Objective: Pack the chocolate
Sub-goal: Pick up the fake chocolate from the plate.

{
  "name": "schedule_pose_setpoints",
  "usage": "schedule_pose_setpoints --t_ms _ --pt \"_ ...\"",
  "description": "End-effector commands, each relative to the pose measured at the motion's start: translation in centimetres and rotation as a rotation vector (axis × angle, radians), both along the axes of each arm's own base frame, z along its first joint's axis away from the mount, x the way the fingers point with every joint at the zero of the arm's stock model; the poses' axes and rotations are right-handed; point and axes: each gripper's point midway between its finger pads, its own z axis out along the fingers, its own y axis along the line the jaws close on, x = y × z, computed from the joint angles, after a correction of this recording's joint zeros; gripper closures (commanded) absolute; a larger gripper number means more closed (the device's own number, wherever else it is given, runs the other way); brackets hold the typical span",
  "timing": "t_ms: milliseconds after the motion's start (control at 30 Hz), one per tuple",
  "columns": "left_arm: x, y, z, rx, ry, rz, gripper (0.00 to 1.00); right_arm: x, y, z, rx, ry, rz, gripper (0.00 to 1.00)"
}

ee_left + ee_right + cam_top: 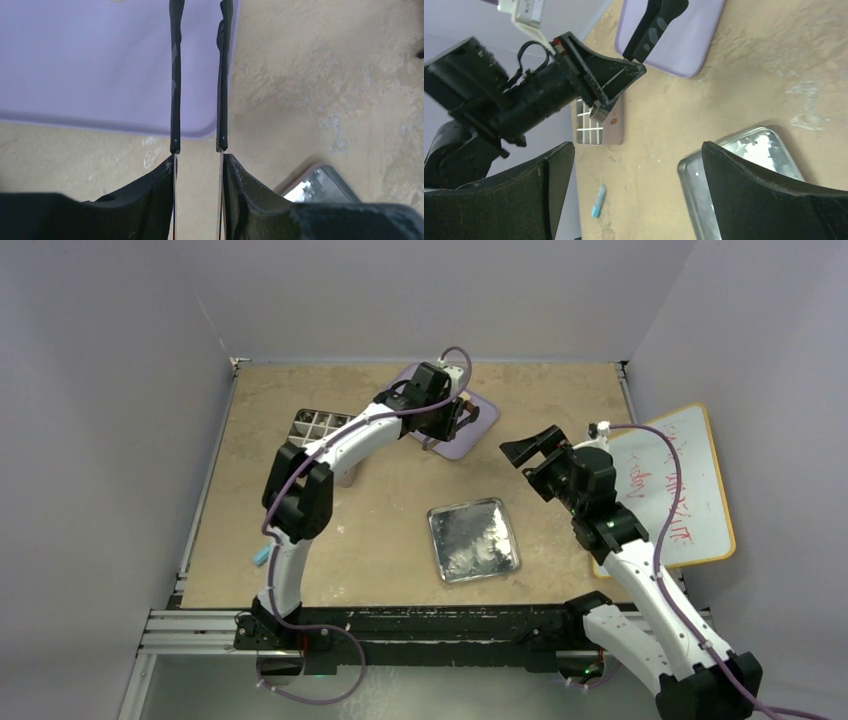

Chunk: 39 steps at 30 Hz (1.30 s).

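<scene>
- Right gripper [636, 147] fills the foreground of its wrist view: both fingers spread wide, nothing between them, hanging above the table with the metal tray's corner behind the right finger.
- table [390, 560]: tan, mottled top, carrying both trays and the box.
- whiteboard [690, 490]: orange-framed, red writing, lying at the table's right edge beside the right arm.
- lavender tray [75, 60]: far centre of the table; the part seen from both wrists is bare.
- metal tray [473, 540]: shiny, square, near centre, well apart from the lavender tray.
- divided box [318, 427]: grid of compartments, far left, partly hidden under the left arm.
- left gripper [198, 160]: reaching over the lavender tray's near corner, fingers clamped on the tweezers [175, 75]; the two black arms stand slightly apart and run out over the tray's edge, tips out of frame.
- blue stick [597, 201]: small, lying on the table near the left edge.
- chocolate: cannot place any piece for certain. A brown speck [613, 120] sits on the divided box's pinkish lip, too small to tell.
</scene>
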Motion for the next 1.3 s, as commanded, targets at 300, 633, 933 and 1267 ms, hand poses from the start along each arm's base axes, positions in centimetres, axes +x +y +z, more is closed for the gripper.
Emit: schedule_pose_setpoints --t_ms 300,633,933,1267 --pt "6.7 -1.1 -1.4 -0.05 -0.059 0.049 0.64 -0.8 -2.9 0.5 -0.144 -0.055 -0.078 0.01" --pt "7.4 -1.7 -2.7 -0.053 -0.068 -0.005 0.61 -0.6 -2.8 1.0 -0.142 -0.068 -0.077 0.01" --pt "8.1 -1.5 -4.4 -0.021 -0.073 0.003 0.61 -0.4 -2.7 1.3 -0.137 -0.077 -0.075 0.01" --pt "9.2 -2.0 -4.8 -0.017 -0.103 -0.007 0.61 -0.4 -2.9 1.4 -0.14 -0.081 -0.082 0.01"
